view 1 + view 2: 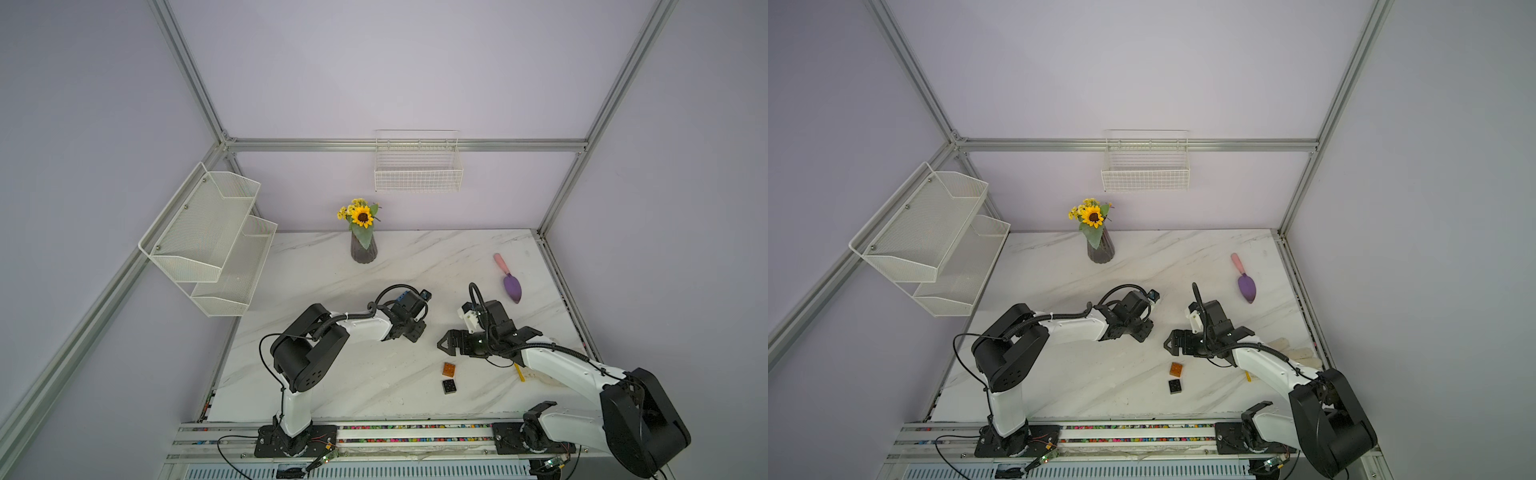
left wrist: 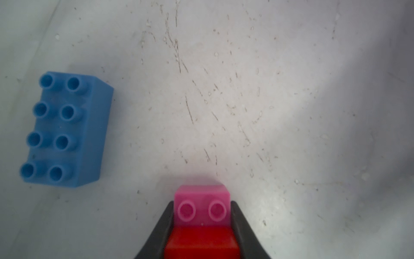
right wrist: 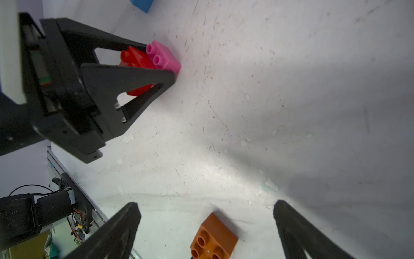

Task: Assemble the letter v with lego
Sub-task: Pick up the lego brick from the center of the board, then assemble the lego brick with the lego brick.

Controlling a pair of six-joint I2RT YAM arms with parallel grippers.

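bare tabletop [image 2: 246,89] between blue brick [image 2: 67,130], pink brick [image 2: 201,201]

A robot lab cell: aluminium frame [image 1: 405,145], bare lilac walls [image 1: 374,75], left arm [image 1: 365,324] and right arm [image 1: 557,365] rail-mounted.

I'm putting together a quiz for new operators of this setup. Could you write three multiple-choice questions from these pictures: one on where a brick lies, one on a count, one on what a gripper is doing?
1. Where does the orange brick lie?
A on the table beside the black brick
B stacked on the black brick
C in a cup

2. How many studs top the blue brick?
A four
B six
C eight

3. The left gripper is:
A open and empty
B shut on the red and pink pair
C shut on the blue brick

Answers:
1 A: both top views show the two lying flat on the table, side by side.
2 C: the left wrist view shows two rows of four.
3 B: its fingers clamp both sides of the joined pair.
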